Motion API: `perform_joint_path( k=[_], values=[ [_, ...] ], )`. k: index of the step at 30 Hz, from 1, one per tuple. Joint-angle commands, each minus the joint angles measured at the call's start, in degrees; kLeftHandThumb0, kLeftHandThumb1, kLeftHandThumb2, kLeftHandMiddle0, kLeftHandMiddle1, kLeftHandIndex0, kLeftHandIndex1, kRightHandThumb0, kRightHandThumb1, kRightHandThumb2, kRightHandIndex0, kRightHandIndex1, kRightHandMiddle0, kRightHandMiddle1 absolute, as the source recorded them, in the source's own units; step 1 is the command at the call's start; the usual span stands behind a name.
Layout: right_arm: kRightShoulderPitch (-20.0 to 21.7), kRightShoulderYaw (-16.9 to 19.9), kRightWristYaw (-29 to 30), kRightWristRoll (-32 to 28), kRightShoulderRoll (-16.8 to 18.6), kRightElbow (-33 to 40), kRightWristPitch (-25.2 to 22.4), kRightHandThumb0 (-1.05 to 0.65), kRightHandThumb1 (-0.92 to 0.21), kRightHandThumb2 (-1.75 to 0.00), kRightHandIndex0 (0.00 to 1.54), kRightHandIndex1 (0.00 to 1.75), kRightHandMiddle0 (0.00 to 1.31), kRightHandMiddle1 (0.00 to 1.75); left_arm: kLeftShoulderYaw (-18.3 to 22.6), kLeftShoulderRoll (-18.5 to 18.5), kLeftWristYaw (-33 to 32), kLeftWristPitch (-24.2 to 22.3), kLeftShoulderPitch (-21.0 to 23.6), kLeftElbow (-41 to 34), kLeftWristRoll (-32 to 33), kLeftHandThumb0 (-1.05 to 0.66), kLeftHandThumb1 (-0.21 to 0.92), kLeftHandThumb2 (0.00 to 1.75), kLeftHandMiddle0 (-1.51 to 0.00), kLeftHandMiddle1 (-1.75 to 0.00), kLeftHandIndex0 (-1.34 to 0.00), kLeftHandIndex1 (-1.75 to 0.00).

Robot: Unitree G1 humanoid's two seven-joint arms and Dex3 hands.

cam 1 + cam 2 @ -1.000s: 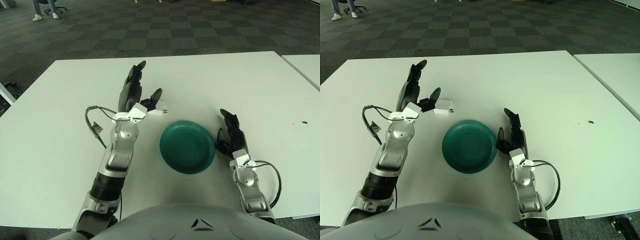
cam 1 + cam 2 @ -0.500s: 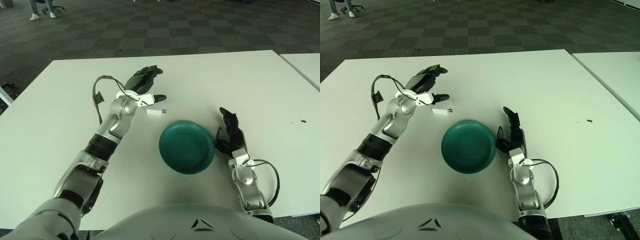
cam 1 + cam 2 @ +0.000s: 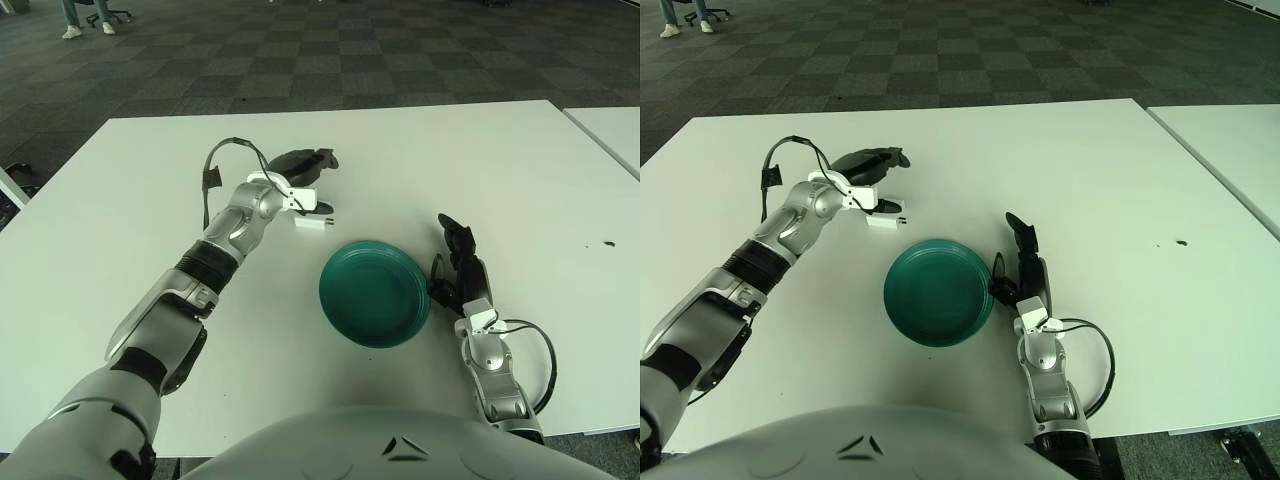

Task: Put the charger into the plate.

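Reach stage | my left hand (image 3: 303, 178) hovers over the charger (image 3: 311, 224), fingers spread, gripping nothing | charger lies on worktop (image 3: 520, 180) just beside empty plate (image 3: 374, 293) | right hand (image 3: 460, 272) idle, relaxed | I judge grasp and transfer remain

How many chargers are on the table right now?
1. The white charger lies on the table just under the left robot hand, beyond the green plate. None appear hidden.
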State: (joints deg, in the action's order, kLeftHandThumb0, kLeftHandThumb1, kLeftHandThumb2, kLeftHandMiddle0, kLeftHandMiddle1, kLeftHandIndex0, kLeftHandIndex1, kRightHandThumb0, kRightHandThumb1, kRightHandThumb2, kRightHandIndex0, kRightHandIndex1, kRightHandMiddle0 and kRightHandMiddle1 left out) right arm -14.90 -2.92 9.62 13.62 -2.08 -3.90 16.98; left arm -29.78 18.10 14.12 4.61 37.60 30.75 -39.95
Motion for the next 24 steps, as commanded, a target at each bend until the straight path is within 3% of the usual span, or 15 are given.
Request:
perform_joint_path(
  k=[1, 6, 12, 24],
  values=[
    [-3.3, -0.5, -0.2, -0.5, 0.6, -2.5, -1.7, -0.97, -0.92, -0.97, 0.16, 0.0, 0.0, 0.52, -1.4, -0.4, -1.0, 1.9, 2.2, 7.7, -1.0, -1.04, 0.92, 0.37, -0.27, 0.0, -0.06, -0.95],
    [-3.7, -0.5, 0.4, 0.7, 0.2, -2.4, -1.6, -0.94, -0.92, -0.99, 0.17, 0.01, 0.0, 0.53, -2.5, -1.2, -3.1, 4.7, 3.9, 14.8, -1.4, -1.03, 0.92, 0.31, -0.26, 0.0, -0.01, -0.9],
    [-4.2, -0.5, 0.6, 1.4, -0.1, -2.0, -2.1, -0.93, -0.92, -1.01, 0.17, 0.0, 0.0, 0.53, -2.8, -1.7, -4.5, 6.8, 3.8, 18.0, -1.3, -1.01, 0.92, 0.27, -0.26, 0.0, 0.0, -0.86],
    [-4.7, -0.5, -0.3, 0.8, -0.2, -0.8, -3.1, -0.92, -0.92, -1.02, 0.15, 0.0, 0.0, 0.52, -3.9, -4.3, -7.0, 7.0, 4.1, 25.2, -1.7, -0.98, 0.92, 0.29, -0.29, -0.01, -0.02, -0.85]
  ],
)
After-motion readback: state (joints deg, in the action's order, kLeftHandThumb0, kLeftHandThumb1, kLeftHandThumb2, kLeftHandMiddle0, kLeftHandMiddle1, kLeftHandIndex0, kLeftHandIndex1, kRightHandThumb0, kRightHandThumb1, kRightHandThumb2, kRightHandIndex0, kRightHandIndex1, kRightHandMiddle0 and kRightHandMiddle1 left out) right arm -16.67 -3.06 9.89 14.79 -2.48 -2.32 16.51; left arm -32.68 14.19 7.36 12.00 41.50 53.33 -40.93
